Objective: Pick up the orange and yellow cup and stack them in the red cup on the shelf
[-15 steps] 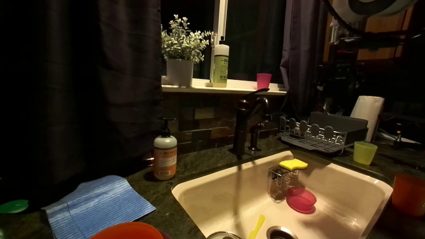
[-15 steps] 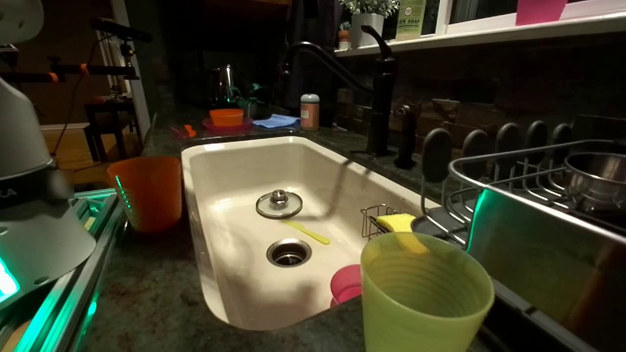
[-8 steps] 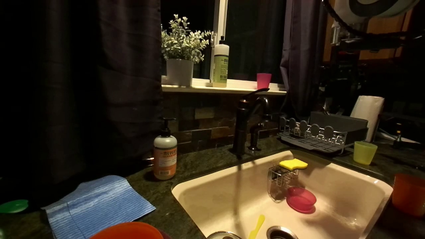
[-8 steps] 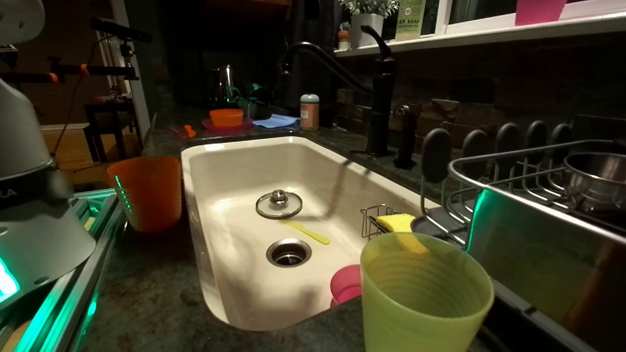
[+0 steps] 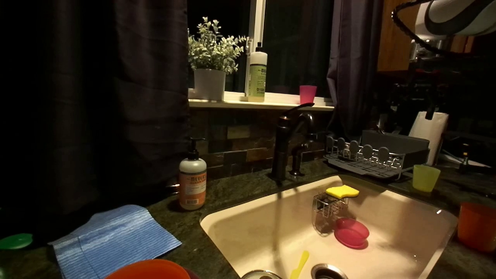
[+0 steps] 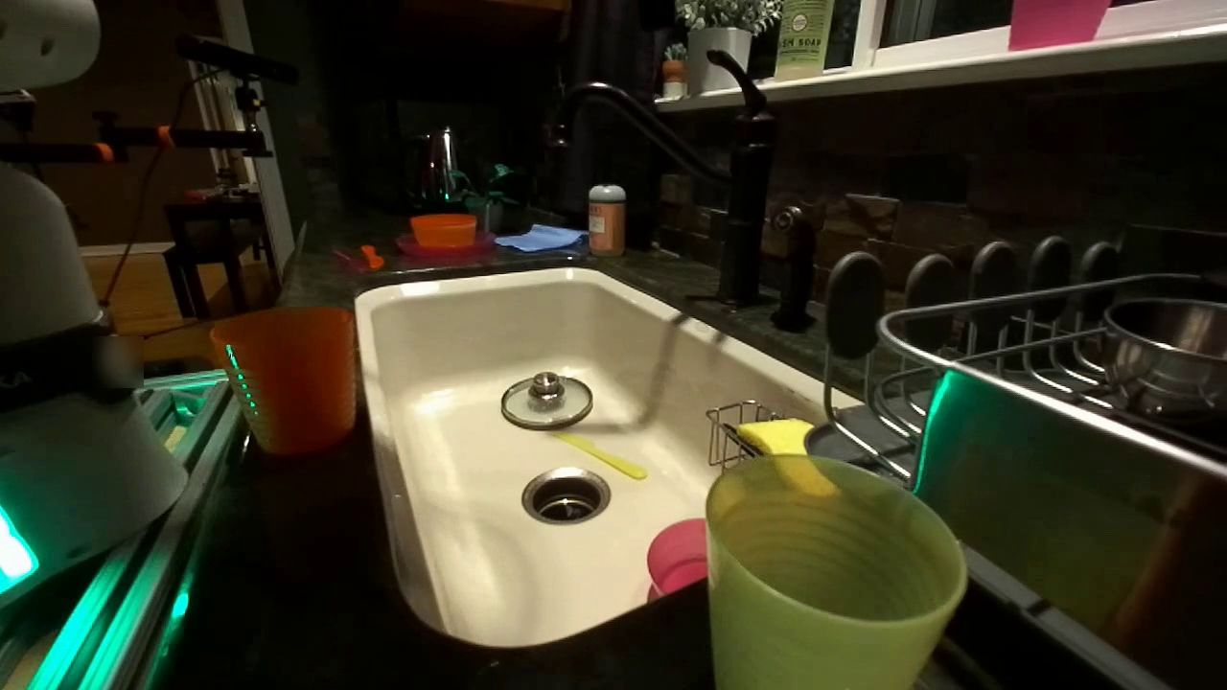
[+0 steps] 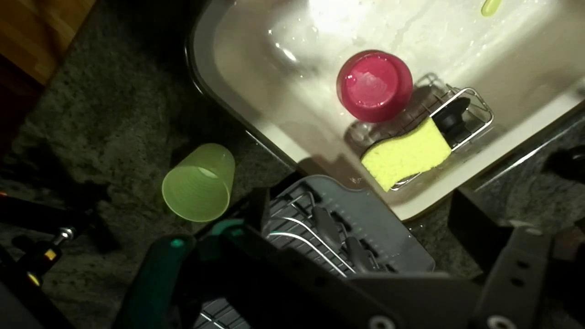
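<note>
The kitchen around you is in deep shadow, and the speckled stone counter (image 7: 123, 105) runs dark beside a glossy cream sink (image 5: 252, 224). What has just changed is your arm (image 5: 457, 23): in an exterior view it stands further towards four o'clock than half a second ago, and the shadows on the counter are different too. The cups themselves do not move, so for the task this is, I judge, only the approach, and no cup is lifted yet. In the wrist view the gripper (image 7: 361, 208) has its jaws wide apart and holds nothing; the dish rack (image 7: 388, 230) lies below it, while the yellow-green cup (image 7: 199, 183) is outside the jaws, at nine o'clock, and is probably the first target. Around the sink, in an exterior view, this cup is at two o'clock, the orange cup (image 5: 476, 226) at three, and the red cup (image 5: 308, 94) at twelve, standing on the shelf (image 5: 236, 104). About materials: the yellow-green cup is a translucent, tapered plastic tumbler with fine rings in its wall, and the orange one shows similar ribs. The red one looks smooth; the shelf is pale and narrow, with a thin edge. Such walls may bend under a hard grip, so I advise you to close slowly.
</note>
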You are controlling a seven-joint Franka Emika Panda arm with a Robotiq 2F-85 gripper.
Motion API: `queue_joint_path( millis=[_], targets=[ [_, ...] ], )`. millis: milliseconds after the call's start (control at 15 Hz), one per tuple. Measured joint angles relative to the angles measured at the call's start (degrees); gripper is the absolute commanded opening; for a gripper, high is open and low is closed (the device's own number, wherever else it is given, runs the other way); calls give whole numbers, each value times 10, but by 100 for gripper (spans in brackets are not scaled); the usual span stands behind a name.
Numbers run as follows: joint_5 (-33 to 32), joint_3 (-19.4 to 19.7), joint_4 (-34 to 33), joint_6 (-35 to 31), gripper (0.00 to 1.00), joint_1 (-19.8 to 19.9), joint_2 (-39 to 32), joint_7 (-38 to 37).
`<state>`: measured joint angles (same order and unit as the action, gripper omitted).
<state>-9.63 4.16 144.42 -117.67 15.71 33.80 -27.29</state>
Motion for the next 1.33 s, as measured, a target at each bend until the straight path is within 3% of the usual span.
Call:
queue_joint_path(
  millis=[200,467,1333],
  targets=[
    [12,52,21,-52,100,2,-3,82],
    [31,97,34,-64,100,3,-13,179],
    [26,100,32,-64,100,13,-34,212]
  ],
)
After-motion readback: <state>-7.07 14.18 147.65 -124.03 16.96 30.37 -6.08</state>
